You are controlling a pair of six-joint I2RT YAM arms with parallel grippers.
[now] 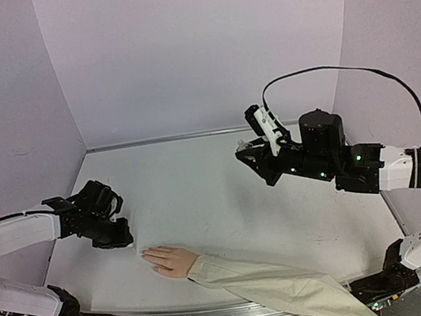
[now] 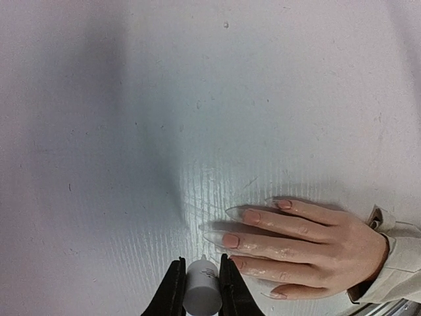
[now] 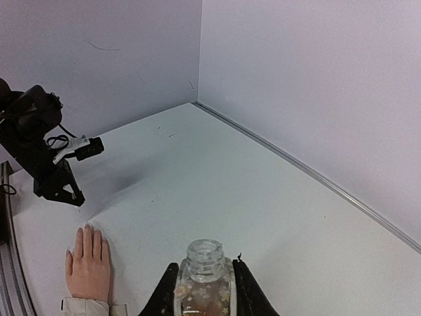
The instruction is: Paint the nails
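Nearest us, the beige sleeve (image 1: 271,285) runs in from the table (image 1: 201,199) edge to the mannequin hand (image 1: 170,259), which lies palm down with its fingers together. The nails (image 2: 250,216) point toward the left gripper (image 2: 201,266) and carry long clear tips. They look bare as far as we can tell.

That gripper hangs just beside the fingertips, pinched on a small white cap (image 2: 202,293). We cannot see a brush on it.

Farther back and well apart, the right gripper (image 3: 205,265) is clamped on a glass bottle (image 3: 202,283), held upright above the table with its neck open. Behind it are the pale walls (image 1: 201,47).

We judge the step to be bringing the applicator to the first nail. Next we would need a short, careful descent onto one fingertip, then a light stroke along the nail without nudging the hand.
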